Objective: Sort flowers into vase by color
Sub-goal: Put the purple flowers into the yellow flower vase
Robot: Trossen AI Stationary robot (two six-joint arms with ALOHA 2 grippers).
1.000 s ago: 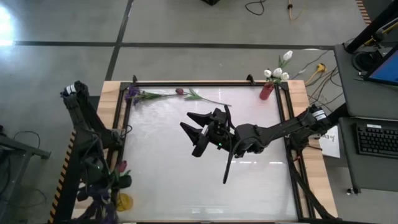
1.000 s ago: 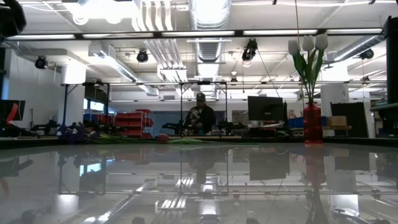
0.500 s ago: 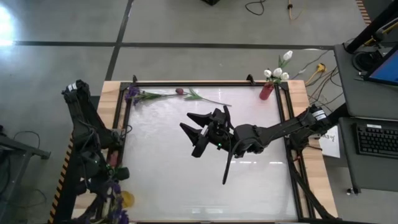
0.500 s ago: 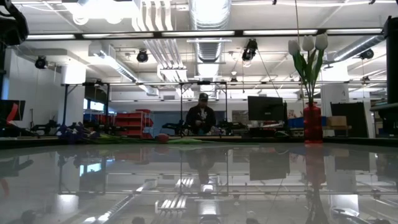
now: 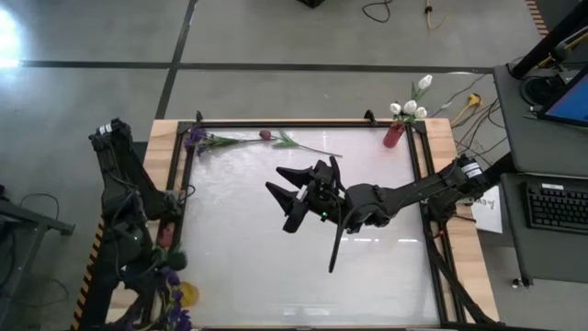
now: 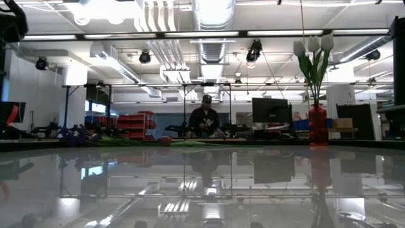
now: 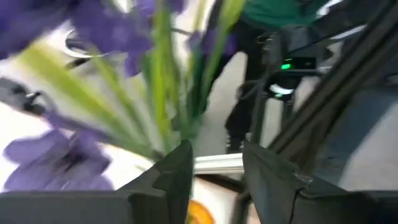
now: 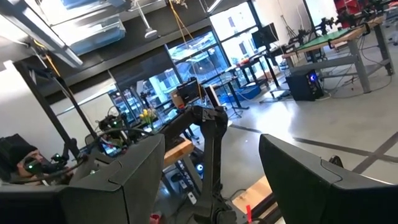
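Observation:
Purple flowers [image 5: 171,279] stand by a yellow vase [image 5: 185,295] off the table's left near corner. My left gripper [image 7: 216,163] is right at them, open. In its wrist view blurred purple blossoms [image 7: 59,165] and green stems [image 7: 163,106] fill much of the picture's left side. A purple spray [image 5: 197,139] and a pink-red bud [image 5: 265,135] lie along the far edge. White tulips [image 5: 408,108] stand in a red vase [image 5: 394,135] at the far right corner. My right gripper [image 5: 290,197] hovers open above the table's middle, holding nothing. My left gripper has the green stems [image 7: 173,138] running down toward one fingertip [image 7: 179,163]. Whether that finger touches them I cannot tell, because the stems are blurred there. A gap shows between the two fingers.
The glossy white table top [image 5: 239,257] has black rails around it. A dark thin cable [image 5: 335,248] hangs from the right arm over the table. A desk with a keyboard [image 5: 559,204] stands right of the table. A person [image 6: 204,120] stands far behind in the room.
My left gripper has risen a little, still by the purple flowers at the yellow vase. The right arm has kept still.

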